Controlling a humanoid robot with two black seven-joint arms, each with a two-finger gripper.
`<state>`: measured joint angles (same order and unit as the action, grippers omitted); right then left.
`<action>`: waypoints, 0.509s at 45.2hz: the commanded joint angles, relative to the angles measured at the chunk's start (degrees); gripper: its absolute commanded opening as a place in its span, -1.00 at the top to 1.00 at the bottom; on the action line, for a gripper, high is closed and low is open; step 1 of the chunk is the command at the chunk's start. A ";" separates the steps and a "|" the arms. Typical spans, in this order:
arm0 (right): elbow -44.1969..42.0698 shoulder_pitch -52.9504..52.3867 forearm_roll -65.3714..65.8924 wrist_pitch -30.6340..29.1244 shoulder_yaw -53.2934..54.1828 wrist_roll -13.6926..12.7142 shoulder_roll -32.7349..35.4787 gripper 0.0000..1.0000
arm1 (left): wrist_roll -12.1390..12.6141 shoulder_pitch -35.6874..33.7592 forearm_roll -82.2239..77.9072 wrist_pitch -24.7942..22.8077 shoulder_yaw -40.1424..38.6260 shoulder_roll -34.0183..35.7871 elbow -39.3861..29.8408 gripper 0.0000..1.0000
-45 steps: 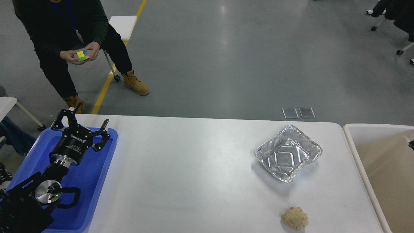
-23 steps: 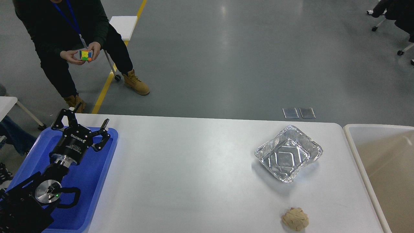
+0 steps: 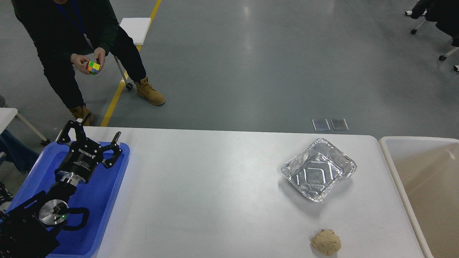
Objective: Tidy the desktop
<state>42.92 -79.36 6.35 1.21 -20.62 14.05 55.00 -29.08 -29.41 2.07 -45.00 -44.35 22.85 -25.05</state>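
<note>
The white desktop [image 3: 208, 193] fills the lower view. A crumpled silver foil tray [image 3: 318, 169] lies on it at the right. A tan paper ball [image 3: 326, 242] lies near the front edge, below the foil tray. My left gripper [image 3: 94, 133] is open and empty, hovering over the far end of the blue plastic tray [image 3: 104, 186] at the left. My right arm and gripper are out of view.
A beige bin with a white rim [image 3: 423, 179] stands off the table's right end. A person [image 3: 71, 39] sits behind the far left corner holding a colourful cube [image 3: 93, 67]. Grey floor lies beyond the table.
The person has lowered and turned the cube a little. My left arm and the things on the table have not moved.
</note>
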 commanded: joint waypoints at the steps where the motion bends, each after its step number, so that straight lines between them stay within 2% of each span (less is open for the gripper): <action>1: 6.73 -16.25 2.35 -6.12 -19.44 -0.07 0.72 -1.00 | -0.01 -0.03 -0.05 0.00 -0.04 0.00 0.00 -0.98; 13: 11.74 -31.29 3.93 -14.21 -42.47 0.01 -8.33 -1.00 | -0.01 0.06 -0.05 0.00 -0.04 0.00 0.00 -0.98; 23: 18.16 -39.03 5.43 -20.98 -54.43 0.01 -17.90 -1.00 | -0.01 0.06 -0.05 0.00 -0.04 0.00 0.00 -0.98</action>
<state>54.95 -108.48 9.92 -12.95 -59.91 14.02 46.31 -29.08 -29.37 2.04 -45.00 -44.39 22.85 -25.05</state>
